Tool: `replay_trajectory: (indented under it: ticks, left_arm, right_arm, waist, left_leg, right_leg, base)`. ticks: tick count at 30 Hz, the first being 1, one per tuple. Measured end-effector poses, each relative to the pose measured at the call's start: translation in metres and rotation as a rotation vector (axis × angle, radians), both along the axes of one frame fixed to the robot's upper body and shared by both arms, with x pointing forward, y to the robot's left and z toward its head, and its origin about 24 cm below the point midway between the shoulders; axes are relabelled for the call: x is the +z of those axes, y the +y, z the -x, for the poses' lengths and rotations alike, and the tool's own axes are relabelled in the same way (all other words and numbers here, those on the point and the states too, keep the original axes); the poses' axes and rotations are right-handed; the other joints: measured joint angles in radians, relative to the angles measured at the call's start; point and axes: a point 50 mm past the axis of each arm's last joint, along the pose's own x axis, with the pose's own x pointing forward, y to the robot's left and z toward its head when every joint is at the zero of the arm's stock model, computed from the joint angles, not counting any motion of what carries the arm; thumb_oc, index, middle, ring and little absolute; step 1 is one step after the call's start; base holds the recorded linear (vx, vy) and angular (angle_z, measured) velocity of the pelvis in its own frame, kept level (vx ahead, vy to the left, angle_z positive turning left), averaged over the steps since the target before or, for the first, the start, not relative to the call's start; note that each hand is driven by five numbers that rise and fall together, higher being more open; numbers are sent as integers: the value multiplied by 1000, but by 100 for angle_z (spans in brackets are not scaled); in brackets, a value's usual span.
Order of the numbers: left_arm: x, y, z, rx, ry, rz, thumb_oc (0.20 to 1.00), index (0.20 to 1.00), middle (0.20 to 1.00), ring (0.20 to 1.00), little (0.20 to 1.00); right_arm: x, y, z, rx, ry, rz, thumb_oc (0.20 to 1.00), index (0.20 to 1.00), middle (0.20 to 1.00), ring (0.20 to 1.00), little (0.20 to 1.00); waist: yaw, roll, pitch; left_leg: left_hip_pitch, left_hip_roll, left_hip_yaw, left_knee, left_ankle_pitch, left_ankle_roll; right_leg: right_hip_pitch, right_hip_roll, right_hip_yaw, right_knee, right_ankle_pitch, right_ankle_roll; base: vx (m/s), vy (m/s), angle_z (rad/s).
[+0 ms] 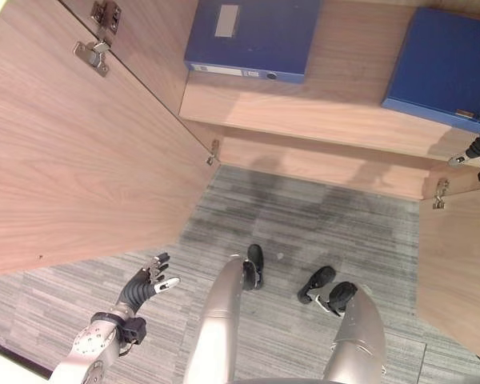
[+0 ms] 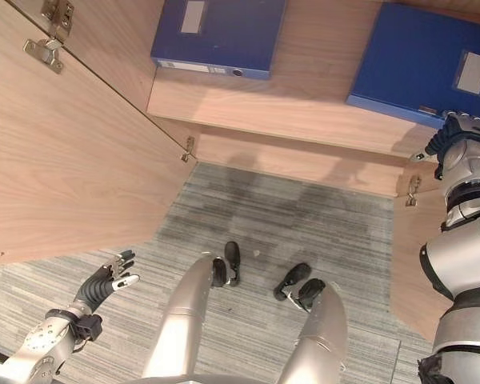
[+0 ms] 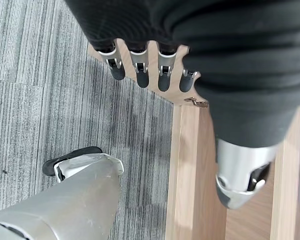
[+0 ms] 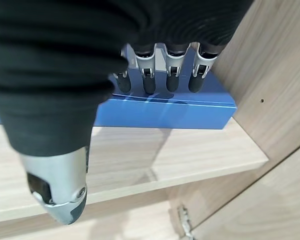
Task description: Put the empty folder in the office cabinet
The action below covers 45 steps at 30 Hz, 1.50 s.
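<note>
The cabinet is open, and two blue folders lie flat on its shelf (image 1: 304,120). One folder (image 1: 252,36) is at the left side of the shelf. The other folder (image 2: 428,68) is at the right side, near the shelf's front edge. The two are well apart.

The right hand (image 4: 160,75) is up at the shelf. Its fingers (image 4: 171,82) are straight and loose, side by side, with the dark tips on or just over the near edge of the right folder. The thumb (image 4: 60,195) hangs apart, over the bare shelf. The hand is not pinching anything. I cannot tell if the tips really touch the folder.

The left hand (image 1: 148,284) is low, over the grey carpet (image 1: 304,224), just beside the bottom edge of the open left door (image 1: 72,160). Its fingers (image 3: 140,67) are straight and a little spread. It holds nothing.

So the folder looks like it is already in the cabinet. I think the putting-in step is nearly done, or just done, and the right hand is letting go or giving a last little push.

Next, if the folder sticks out too near the edge, the right hand could push it a bit deeper with flat fingers. Then it should pull straight back and not hook the folder on the way out. It must also mind the right door (image 1: 456,264) and its hinge (image 1: 440,194), which are close to the arm. The left hand is by the left door, so it may be the one to swing that door shut after.
</note>
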Motion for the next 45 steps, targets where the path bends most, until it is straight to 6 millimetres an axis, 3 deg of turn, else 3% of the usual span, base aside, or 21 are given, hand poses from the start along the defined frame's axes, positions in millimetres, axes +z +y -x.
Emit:
replay_trajectory:
  ticks: [4,14,16,18,19,20,21,23,26,30,39,45]
  left_arm:
    - [1,2,-1,15,0,-2,1000,1000,1000,1000,1000]
    - [2,8,-2,71,-11,-13,1000,1000,1000,1000,1000]
    - [3,8,-3,98,-22,-4,1000,1000,1000,1000,1000]
    - [8,11,-5,105,-44,-53,1000,1000,1000,1000,1000]
    - [10,13,-5,112,-51,-70,1000,1000,1000,1000,1000]
    - [11,19,-5,139,-56,-87,1000,1000,1000,1000,1000]
    - [10,21,-5,154,-54,-87,1000,1000,1000,1000,1000]
    - [7,20,-4,164,-47,-82,1000,1000,1000,1000,1000]
    - [8,19,-4,154,-50,-87,1000,1000,1000,1000,1000]
    - [10,20,-5,147,-55,-96,1000,1000,1000,1000,1000]
    - [9,20,-5,139,-52,-107,1000,1000,1000,1000,1000]
    - [4,24,-3,154,-31,-123,1000,1000,1000,1000,1000]
  right_arm:
    - [8,11,-7,63,-31,-13,1000,1000,1000,1000,1000]
    - [24,24,-14,81,-138,-25,1000,1000,1000,1000,1000]
    - [23,26,-15,64,-110,79,1000,1000,1000,1000,1000]
    - [19,20,-13,1,27,405,1000,1000,1000,1000,1000]
    - [27,18,-11,-22,3,381,1000,1000,1000,1000,1000]
    - [52,20,-10,-31,-88,344,1000,1000,1000,1000,1000]
    - [64,23,-10,-19,-132,357,1000,1000,1000,1000,1000]
    - [74,26,-9,0,-193,395,1000,1000,1000,1000,1000]
    - [68,16,-4,-55,-200,433,1000,1000,1000,1000,1000]
    - [47,-5,8,-164,-29,513,1000,1000,1000,1000,1000]
    - [58,-19,20,-197,15,617,1000,1000,1000,1000,1000]
    - [64,-1,9,-107,-68,663,1000,1000,1000,1000,1000]
  waist:
    - [-18,-1,-1]
    - [-10,-2,-1]
    - [-6,-2,-1]
    - [7,-2,-1]
    - [8,-2,-1]
    - [4,-2,-1]
    - [0,-2,-1]
    - [-3,-2,-1]
    - [9,-3,-1]
    - [41,-3,-2]
    - [40,-4,-2]
    - [9,-4,-3]
  left_leg:
    - [-13,2,3,3,0,0]
    - [-23,3,17,3,-2,2]
    - [-28,3,17,3,-2,2]
    - [-32,3,17,4,-2,2]
    - [-35,3,17,4,-2,2]
    - [-46,3,16,6,-2,1]
    - [-51,3,15,7,-2,1]
    - [-53,3,15,7,-2,2]
    - [-53,2,16,7,-3,4]
    - [-52,1,16,8,-3,4]
    - [-50,0,10,21,-3,4]
    - [-50,2,8,26,-2,4]
  right_leg:
    - [-17,1,5,1,1,1]
    - [-41,1,20,3,2,1]
    - [-46,1,21,4,2,1]
    - [-51,0,22,6,2,1]
    - [-54,0,22,7,2,1]
    - [-64,0,21,8,2,1]
    - [-67,0,21,8,2,1]
    - [-68,0,20,8,2,2]
    - [-67,-1,20,8,3,2]
    - [-67,-3,19,11,1,0]
    - [-59,-7,18,26,0,0]
    - [-60,-7,19,29,0,-1]
  base:
    - [0,0,0]
    - [0,0,0]
    - [0,0,0]
    - [0,0,0]
    - [0,0,0]
    - [0,0,0]
    - [0,0,0]
    - [0,0,0]
    - [0,0,0]
    - [0,0,0]
    - [0,0,0]
    - [0,0,0]
